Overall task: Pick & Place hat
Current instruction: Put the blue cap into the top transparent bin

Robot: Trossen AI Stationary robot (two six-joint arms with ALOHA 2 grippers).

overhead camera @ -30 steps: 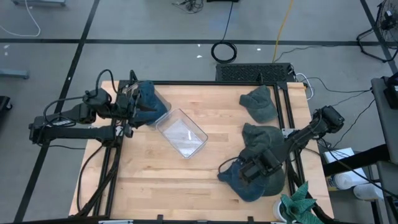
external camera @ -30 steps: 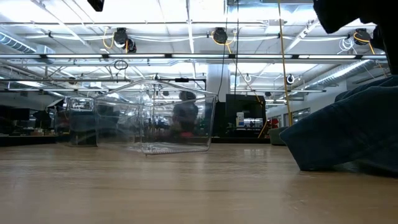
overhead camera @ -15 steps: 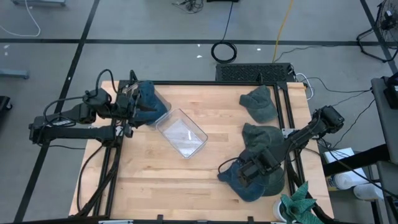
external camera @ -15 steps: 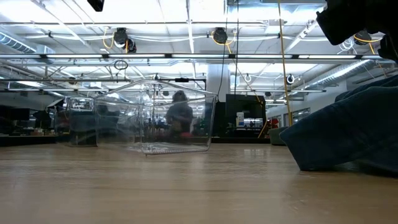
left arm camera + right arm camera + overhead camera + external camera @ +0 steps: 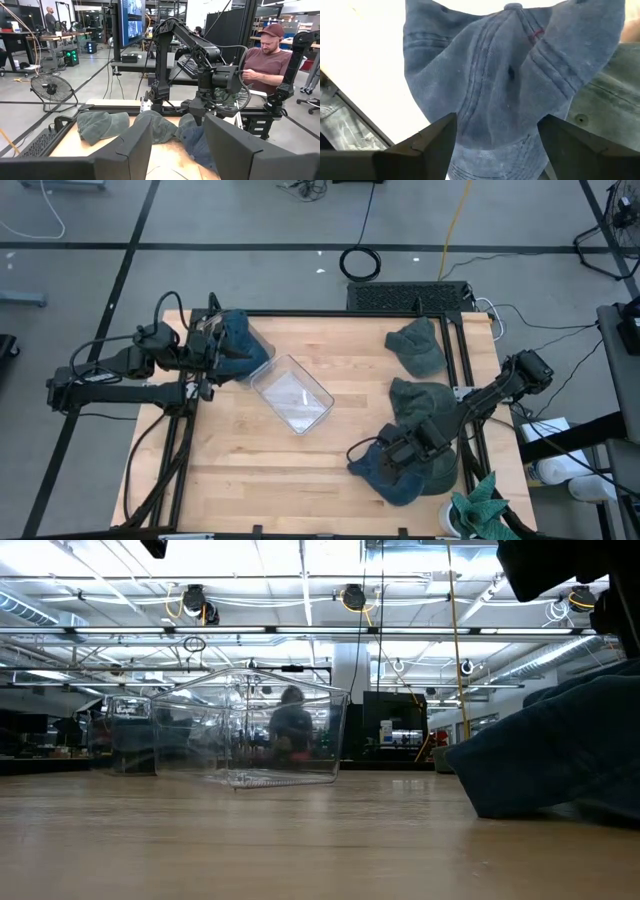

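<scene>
High view: I see the wooden table (image 5: 250, 470) with a clear plastic box (image 5: 292, 395) lying near its centre, slightly left. My left gripper (image 5: 212, 350) sits at the upper left of the table, high above a blue hat (image 5: 240, 345) bunched at that corner. In the left wrist view the two dark fingers (image 5: 130, 150) stand apart with hats in view between them.

My right gripper (image 5: 392, 458) is at the lower right of the frame, poised over a second blue hat (image 5: 400, 477). The right wrist view shows its fingers (image 5: 427, 142) spread wide on either side of that hat's crown (image 5: 505, 75), not pinching it. Just above it in the high view lies a grey-green hat (image 5: 425, 402), touching or overlapping the blue one, and another grey-green hat (image 5: 417, 346) lies apart at the upper right.

The low view shows the box (image 5: 250, 730) and a dark fold of hat (image 5: 560, 755) at the right.
</scene>
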